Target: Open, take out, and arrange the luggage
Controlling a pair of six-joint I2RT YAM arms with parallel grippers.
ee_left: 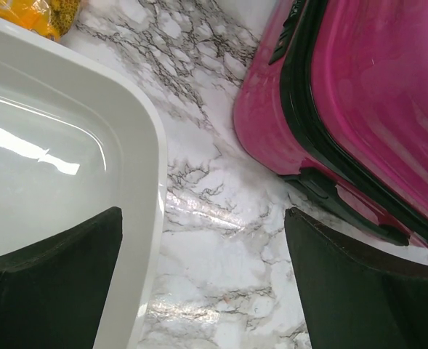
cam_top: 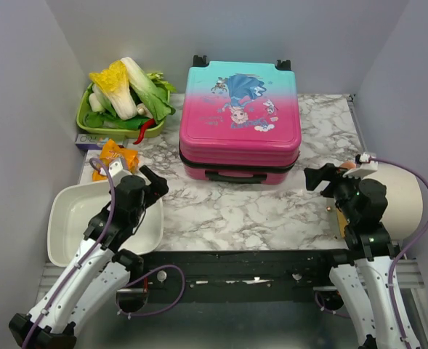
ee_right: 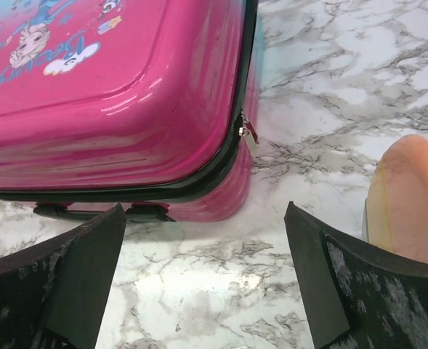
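The luggage (cam_top: 239, 120) lies flat and closed in the middle of the marble table, pink-to-teal with a cartoon princess print, its black handle facing the arms. My left gripper (cam_top: 137, 176) hovers open at its front-left corner, over the rim of the white basin. In the left wrist view the luggage (ee_left: 359, 94) fills the upper right, and the open left gripper (ee_left: 203, 283) has the basin's rim and marble between its fingers. My right gripper (cam_top: 336, 173) stands open off the front-right corner. The right wrist view shows the luggage (ee_right: 112, 109), its zipper pull (ee_right: 248, 137) and my empty right gripper (ee_right: 206, 276).
A white basin (cam_top: 68, 211) sits front left, and its rim (ee_left: 152, 182) passes under my left fingers. A cream cylindrical container (cam_top: 406, 200) lies at the right edge, close to my right arm. A green tray of vegetables (cam_top: 83, 116) and an orange packet (cam_top: 115, 156) stand back left.
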